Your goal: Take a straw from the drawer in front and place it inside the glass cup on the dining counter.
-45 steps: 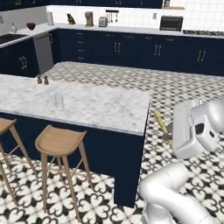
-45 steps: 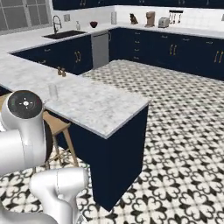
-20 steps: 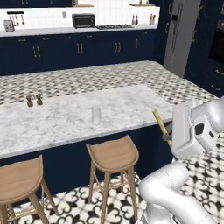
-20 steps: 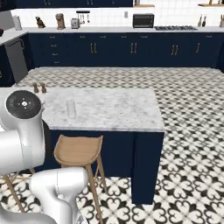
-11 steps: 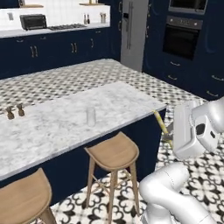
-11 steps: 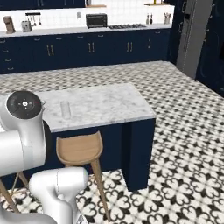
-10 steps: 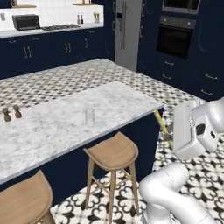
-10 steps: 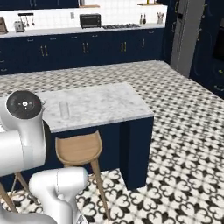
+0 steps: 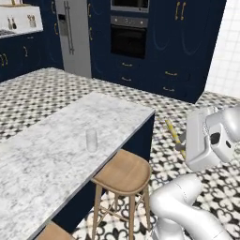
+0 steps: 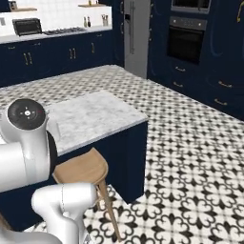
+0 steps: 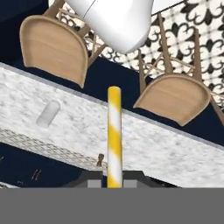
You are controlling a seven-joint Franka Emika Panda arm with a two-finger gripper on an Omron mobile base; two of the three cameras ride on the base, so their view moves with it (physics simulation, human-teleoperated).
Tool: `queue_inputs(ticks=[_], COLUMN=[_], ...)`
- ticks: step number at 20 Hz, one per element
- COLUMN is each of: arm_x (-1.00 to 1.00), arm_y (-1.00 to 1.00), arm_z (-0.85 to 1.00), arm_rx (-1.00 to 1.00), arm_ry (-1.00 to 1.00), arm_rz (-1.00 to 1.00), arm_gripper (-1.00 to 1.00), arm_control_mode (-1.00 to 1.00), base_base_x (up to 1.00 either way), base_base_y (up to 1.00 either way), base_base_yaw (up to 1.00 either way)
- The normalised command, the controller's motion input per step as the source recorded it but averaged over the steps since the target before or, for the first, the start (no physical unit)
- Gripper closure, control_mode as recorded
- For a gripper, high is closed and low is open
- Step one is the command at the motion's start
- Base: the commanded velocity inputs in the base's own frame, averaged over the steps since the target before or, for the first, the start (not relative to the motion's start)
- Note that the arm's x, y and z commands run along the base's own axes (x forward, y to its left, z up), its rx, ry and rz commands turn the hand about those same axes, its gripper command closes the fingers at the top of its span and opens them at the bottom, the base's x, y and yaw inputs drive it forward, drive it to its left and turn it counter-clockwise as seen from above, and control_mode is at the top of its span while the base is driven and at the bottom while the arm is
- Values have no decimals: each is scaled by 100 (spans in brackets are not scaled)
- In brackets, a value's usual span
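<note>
In the left base view the dining counter [image 9: 56, 154] runs from the lower left to a square corner at mid-frame, its near long edge overhanging a wooden stool [image 9: 123, 172]. The glass cup [image 9: 91, 140] stands upright on the marble near that long edge, back from the corner, with bare slab all around it. Right of the corner lies open patterned floor [image 9: 164, 112], running to the navy cabinets and the oven [image 9: 129, 40].

The straw [image 9: 174, 136] is a thin stick striped yellow and white. It juts up and left from the gripper [image 9: 182, 146], over the floor, well apart from the cup. The white arm rises at the lower right, its hand held about level with the counter top. The jaws are closed on the straw's lower end.
</note>
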Motion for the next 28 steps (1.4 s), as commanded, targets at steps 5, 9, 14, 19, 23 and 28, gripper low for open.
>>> queue_inputs(ticks=[5,9,14,19,23,28], arm_x=[0,25,53,48,48,46], arm_y=[0,41,-9,-38,-1,11], arm_z=[0,0,0,0,-1,-21], arm_rx=[0,-1,6,35,38,25], arm_ry=[0,-4,-6,-7,-14,-32], arm_rz=[0,-48,-23,-1,3,0], arm_gripper=[100,100,100,100,100,100], arm_control_mode=[100,-100,-100,-100,-100,-100], base_base_x=[1,0,0,0,0,0], base_base_y=[73,0,0,0,0,0], base_base_yaw=[-51,0,0,0,0,0])
